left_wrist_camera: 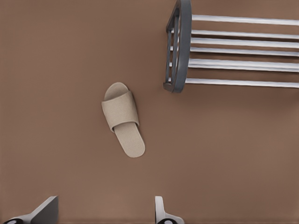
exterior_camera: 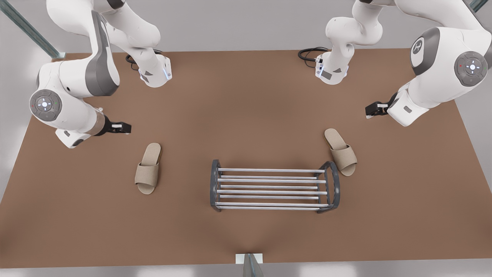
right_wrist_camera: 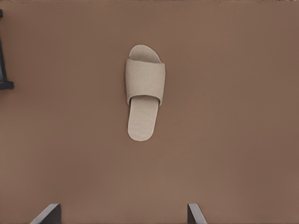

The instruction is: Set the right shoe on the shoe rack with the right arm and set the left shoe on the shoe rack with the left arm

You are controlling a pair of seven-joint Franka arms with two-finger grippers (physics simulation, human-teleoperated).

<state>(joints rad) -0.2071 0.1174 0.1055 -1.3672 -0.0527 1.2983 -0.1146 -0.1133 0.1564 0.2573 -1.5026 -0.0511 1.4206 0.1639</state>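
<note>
Both pincers hover spread apart: the left pincer [left_wrist_camera: 100, 212] above one beige slipper [left_wrist_camera: 123, 119] just beside the shoe rack [exterior_camera: 274, 190], mid-bench; the right pincer [right_wrist_camera: 124, 214] over the other slipper [right_wrist_camera: 144, 91]

No text or numbers I can read. One small white emblem on the grey arm panel [exterior_camera: 418, 47], toward the table's far corner; not legible.

Bright, soft, even light from above. Only faint, diffuse shadows under the rack [exterior_camera: 275, 188] and along the edge of each slipper [exterior_camera: 148, 168]. Dull sheen on the rack's silvery bars. Slightly uneven brown tone across the table [exterior_camera: 246, 100]. Gentle grey shading on the white arms [exterior_camera: 442, 77].
</note>
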